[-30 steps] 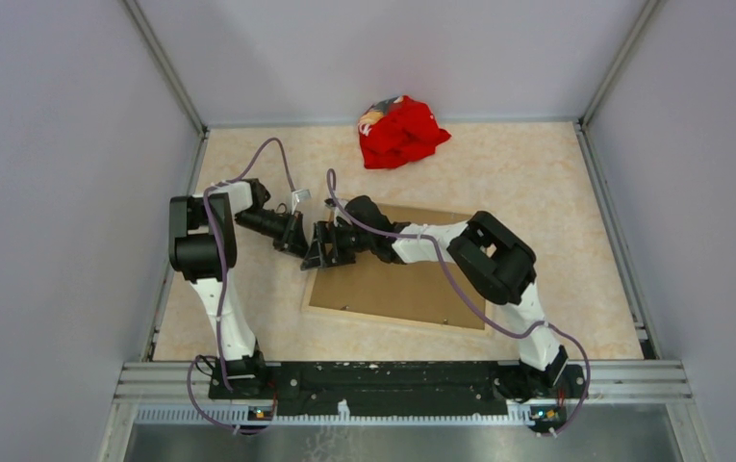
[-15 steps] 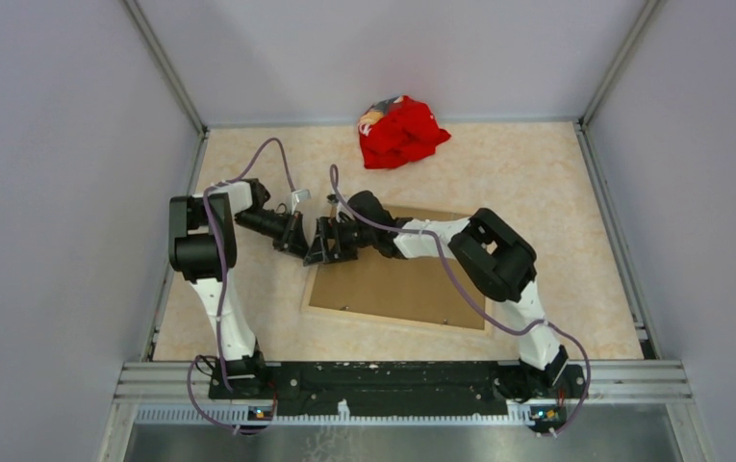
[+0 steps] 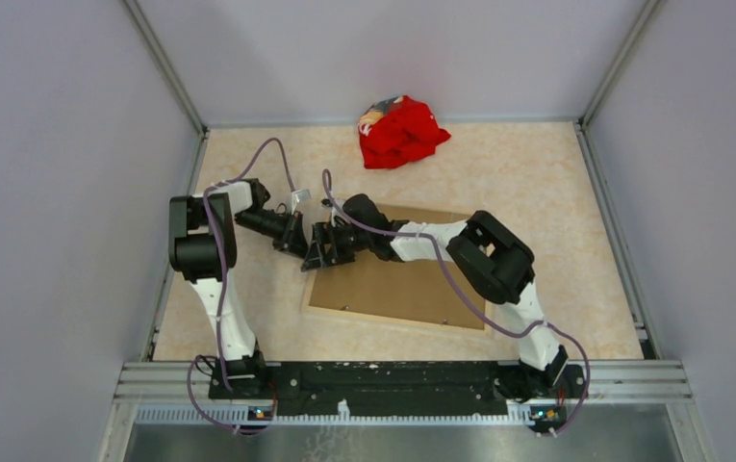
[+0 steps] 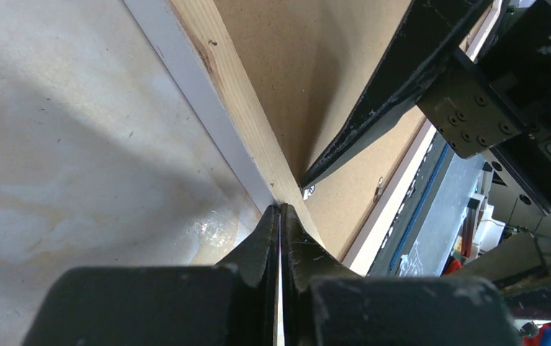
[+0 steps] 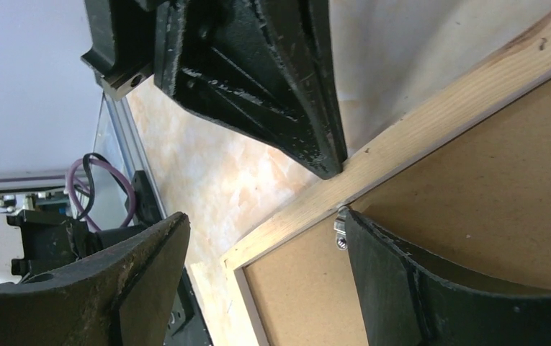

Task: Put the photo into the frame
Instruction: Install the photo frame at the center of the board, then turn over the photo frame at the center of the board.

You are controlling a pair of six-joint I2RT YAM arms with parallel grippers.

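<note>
The frame (image 3: 394, 320) lies face down on the table, its pale wood back edges around the brown backing board (image 3: 393, 279). The photo is hidden. My left gripper (image 3: 299, 244) is shut, its tip (image 4: 281, 213) pressed against the frame's left wood edge (image 4: 214, 79). My right gripper (image 3: 329, 252) hovers open over that same edge (image 5: 438, 122). One of its fingers (image 5: 391, 274) rests on the board beside a small metal clip (image 5: 340, 235), and the other finger (image 5: 142, 270) hangs outside the frame. In the right wrist view my left gripper (image 5: 272, 94) touches the wood just beyond the clip.
A crumpled red cloth (image 3: 400, 131) lies at the back of the table. Grey walls enclose the marbled tabletop (image 3: 537, 183) on three sides. Another metal clip (image 4: 378, 191) sits on the frame's near edge.
The right wrist is still over the frame's edge. The left arm and the frame have not moved.
</note>
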